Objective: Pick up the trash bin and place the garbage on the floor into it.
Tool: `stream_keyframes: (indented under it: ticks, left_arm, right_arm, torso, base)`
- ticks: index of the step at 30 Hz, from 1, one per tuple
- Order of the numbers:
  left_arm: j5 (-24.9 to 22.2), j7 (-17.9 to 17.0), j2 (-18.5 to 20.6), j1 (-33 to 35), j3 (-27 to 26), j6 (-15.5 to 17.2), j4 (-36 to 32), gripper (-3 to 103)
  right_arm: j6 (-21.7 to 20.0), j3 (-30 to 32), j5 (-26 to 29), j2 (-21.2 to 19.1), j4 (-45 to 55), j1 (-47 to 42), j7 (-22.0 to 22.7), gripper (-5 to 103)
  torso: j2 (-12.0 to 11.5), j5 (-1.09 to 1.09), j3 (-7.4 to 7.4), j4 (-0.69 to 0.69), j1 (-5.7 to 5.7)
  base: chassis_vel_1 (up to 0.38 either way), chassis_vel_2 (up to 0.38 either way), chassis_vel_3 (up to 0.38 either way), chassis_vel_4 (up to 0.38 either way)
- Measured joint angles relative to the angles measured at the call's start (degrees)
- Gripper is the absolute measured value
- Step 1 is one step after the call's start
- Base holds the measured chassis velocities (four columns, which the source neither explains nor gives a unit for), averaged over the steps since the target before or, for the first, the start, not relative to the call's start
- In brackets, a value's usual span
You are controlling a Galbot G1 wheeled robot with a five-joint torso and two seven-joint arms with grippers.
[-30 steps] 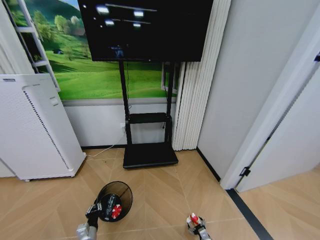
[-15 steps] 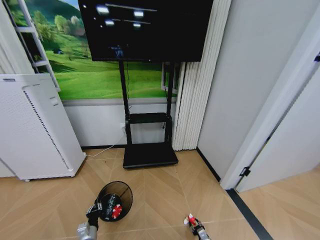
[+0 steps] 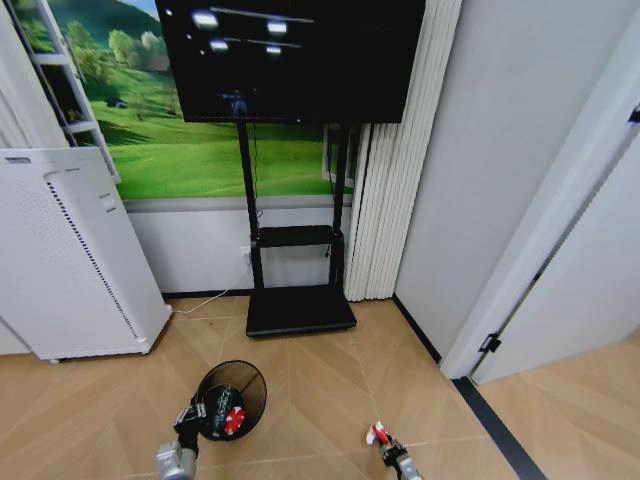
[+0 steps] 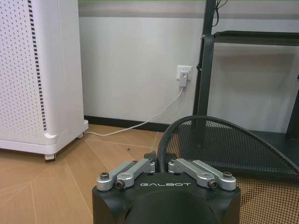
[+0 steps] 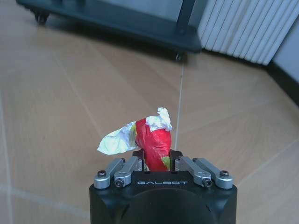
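The black wire-mesh trash bin (image 3: 236,395) hangs tilted above the floor (image 3: 320,400), with my left gripper (image 3: 188,420) shut on its rim (image 4: 161,144). Red garbage (image 3: 232,418) lies inside the bin. My right gripper (image 3: 385,447) is shut on a crumpled red-and-white wrapper (image 5: 152,137), held above the parquet to the right of the bin; the same wrapper (image 3: 377,434) pokes out beyond the fingers in the head view.
A tall white air purifier (image 3: 70,255) stands at the left against the wall. A black TV stand (image 3: 298,308) on castors sits ahead, its base (image 5: 117,21) low over the floor. A white doorframe (image 3: 540,250) and dark floor strip (image 3: 490,425) lie to the right.
My right gripper has drifted slightly left and higher in the view with the wrapper in it. The left gripper and bin have barely moved.
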Motion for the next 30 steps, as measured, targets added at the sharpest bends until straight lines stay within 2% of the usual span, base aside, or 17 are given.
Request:
stream_keyframes:
  ticks: [2, 4, 8, 10, 11, 12, 14, 17, 18, 20, 22, 24, 30]
  left_arm:
    - [0.81, -0.43, -0.32, -0.71, 0.2, 0.37, 0.09, 6]
    - [2.01, -0.63, -0.82, -1.95, 0.95, 1.25, 0.18, 6]
    - [3.83, -0.7, -0.89, -3.99, 1.63, 1.45, 1.67, 6]
    - [5.98, -0.72, -0.85, -8.26, 2.84, 1.96, 4.91, 6]
    - [5.98, -0.72, -0.85, -8.26, 2.84, 1.96, 4.91, 6]
    - [6.71, -0.77, -0.94, -11.25, 3.44, 2.25, 7.0, 6]
    - [7.32, -0.85, -1.65, -15.15, 4.18, 2.78, 9.8, 6]
    - [7.93, -0.87, -2.46, -17.55, 4.39, 2.95, 11.58, 6]
    - [7.93, -0.87, -2.46, -17.55, 4.39, 2.95, 11.58, 6]
    - [9.33, -0.88, -3.6, -20.28, 4.92, 2.95, 13.86, 6]
    - [9.86, -0.8, -4.0, -21.06, 5.18, 2.93, 14.69, 6]
    - [11.52, -0.31, -5.26, -23.02, 5.49, 2.25, 17.56, 6]
    - [13.92, 0.48, -7.02, -25.18, 5.78, 0.88, 22.6, 6]
  right_arm:
    - [1.9, 0.89, 0.61, -0.4, 0.2, 0.7, -0.12, 25]
    - [3.97, 1.24, 4.28, -1.65, 2.65, 0.86, -1.81, 25]
    - [4.17, 1.27, 7.65, -2.97, 6.52, 0.77, -2.84, 25]
    - [2.82, 0.81, 11.59, -5.13, 12.89, 0.48, -3.79, 25]
    - [2.82, 0.81, 11.59, -5.13, 12.89, 0.48, -3.79, 25]
    - [1.68, 0.46, 12.53, -6.05, 16.84, 0.24, -3.81, 25]
    - [-0.2, -0.47, 13.05, -7.59, 24.07, -0.16, -3.42, 25]
    - [-1.84, -1.63, 13.19, -9.14, 29.84, -0.79, -3.31, 25]
    - [-1.84, -1.63, 13.19, -9.14, 29.84, -0.79, -3.31, 25]
    - [-2.98, -2.68, 12.98, -11.05, 36.85, -2.79, -3.45, 25]
    - [-3.44, -2.88, 12.9, -11.45, 38.74, -3.5, -3.46, 25]
    - [-4.19, -3.51, 12.26, -12.01, 44.61, -5.83, -3.51, 25]
    - [-3.61, -4.98, 11.05, -11.62, 48.25, -7.5, -4.68, 25]
  torso:
    - [0.0, 0.0, 0.0, -0.02, 0.0]
    - [0.0, -0.02, 0.01, -0.02, 0.0]
    - [0.0, 0.03, 0.0, -0.02, 0.0]
    - [0.0, -0.06, 0.01, -0.03, 0.0]
    - [0.0, -0.06, 0.01, -0.03, 0.0]
    - [0.0, -0.01, 0.0, -0.04, 0.0]
    - [0.0, -0.02, 0.01, -0.03, 0.01]
    - [0.0, -0.02, 0.01, 0.01, 0.0]
    - [0.0, -0.02, 0.01, 0.01, 0.0]
    - [0.0, -0.01, 0.0, -0.02, 0.0]
    - [0.0, -0.02, 0.01, -0.03, 0.01]
    - [0.0, -0.01, 0.0, -0.04, 0.0]
    - [0.0, -0.01, 0.0, -0.02, -0.01]
  base:
    - [0.0, 0.0, 0.0, 0.0]
    - [0.0, 0.0, 0.0, 0.0]
    - [0.0, 0.0, 0.0, 0.0]
    - [0.0, 0.0, 0.0, 0.0]
    - [0.0, 0.0, 0.0, 0.0]
    - [0.0, 0.0, 0.0, 0.0]
    - [0.0, 0.0, 0.0, 0.0]
    - [0.0, 0.0, 0.0, 0.0]
    - [0.0, 0.0, 0.0, 0.0]
    - [0.0, 0.0, 0.0, 0.0]
    - [0.0, 0.0, 0.0, 0.0]
    - [0.0, 0.0, 0.0, 0.0]
    - [0.0, 0.0, 0.0, 0.0]
